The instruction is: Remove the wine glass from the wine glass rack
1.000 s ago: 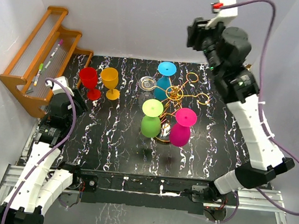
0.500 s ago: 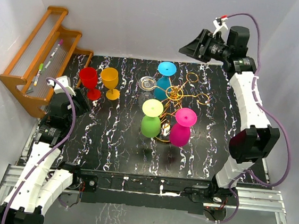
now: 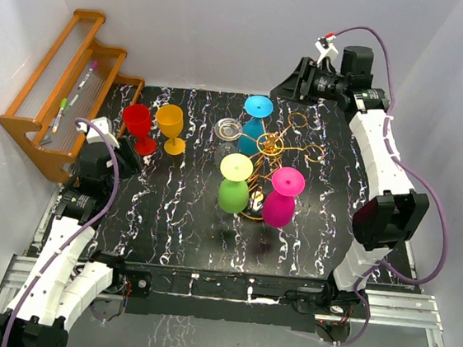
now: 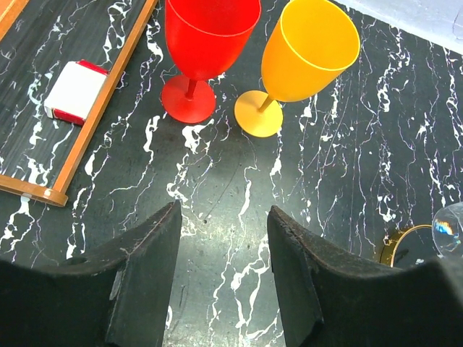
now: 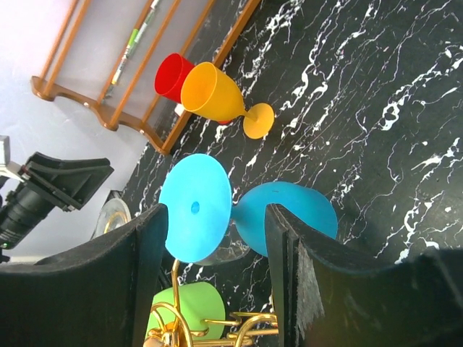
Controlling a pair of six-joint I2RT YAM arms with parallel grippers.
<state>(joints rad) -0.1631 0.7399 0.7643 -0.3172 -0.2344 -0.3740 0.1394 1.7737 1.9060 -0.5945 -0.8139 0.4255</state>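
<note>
The gold wire rack point(image 3: 271, 148) stands mid-table. Blue point(image 3: 256, 118), green point(image 3: 234, 184) and magenta point(image 3: 282, 197) wine glasses hang upside down on it, with a clear glass point(image 3: 229, 128) at its left. My right gripper point(image 3: 291, 82) is open and empty behind the rack, a short way from the blue glass. In the right wrist view the blue glass point(image 5: 197, 207) shows between the open fingers of the gripper point(image 5: 217, 211), untouched. My left gripper point(image 3: 128, 156) is open and empty near the table's left edge; in its wrist view it point(image 4: 224, 211) hovers over bare marble.
A red glass point(image 3: 140, 124) and an orange glass point(image 3: 171, 126) stand upright at the back left, just ahead of my left gripper point(image 4: 206, 36) point(image 4: 311, 50). The orange wooden shelf point(image 3: 58, 89) lines the left wall. A small white and red box point(image 4: 74, 90) lies under it.
My right arm has swung down and left from high above. Its open gripper now points at the blue glass from behind the rack. The left arm has barely moved.
</note>
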